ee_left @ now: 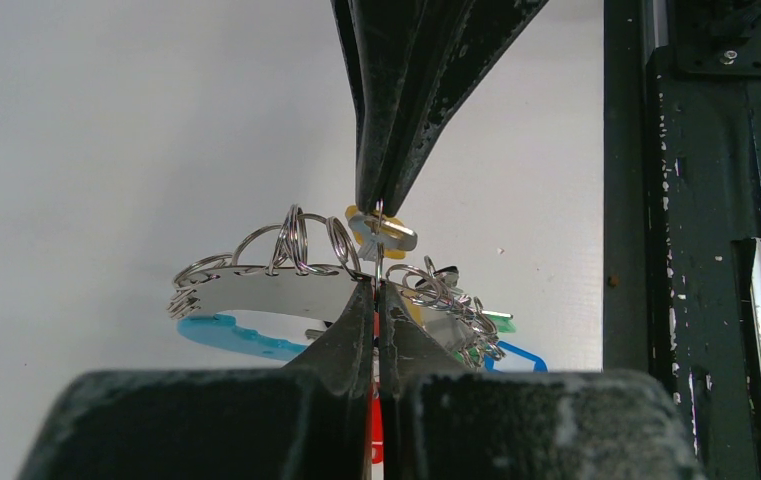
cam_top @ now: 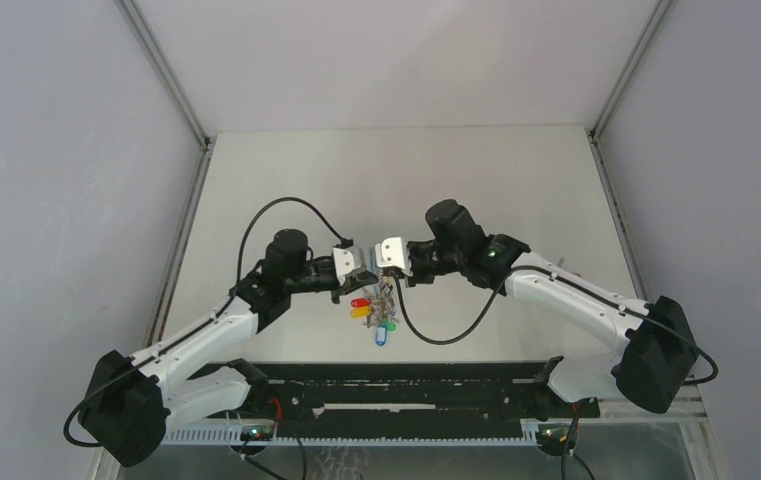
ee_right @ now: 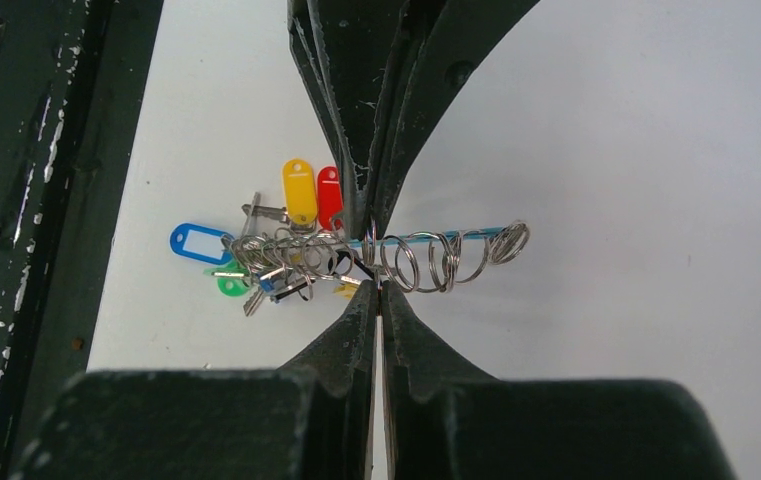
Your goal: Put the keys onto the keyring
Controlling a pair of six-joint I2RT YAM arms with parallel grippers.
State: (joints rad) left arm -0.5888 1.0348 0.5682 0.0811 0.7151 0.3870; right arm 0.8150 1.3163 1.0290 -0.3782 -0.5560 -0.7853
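Left claw (ee_left: 376,292) is clenched tight on the keyring (ee_left: 276,290), jaws pinching the flat silver band, and the whole thing hangs in the air between the two arms, over the middle of the table (cam_top: 456,180)! Right claw (ee_left: 380,205) comes in from the opposite side, tip to tip with the left. Its jaws are pressed together on the little wire ring of a yellow key (ee_left: 392,237), which sits just above the band's edge. Touching it or a hair apart? Can't call that from these views. Cyan section (ee_left: 231,335) shows along the underside of the band in the left wrist view. Split rings (ee_right: 446,258) are strung in a row along the band on one side of the grip. On the other side dangles a crowded bunch of small keys (ee_right: 276,262), with a yellow tag (ee_right: 299,192) and a red tag (ee_right: 329,196) side by side. A blue tag (ee_right: 199,243) sits out at the edge, and a green tag (ee_right: 233,287) is tucked just beneath it.
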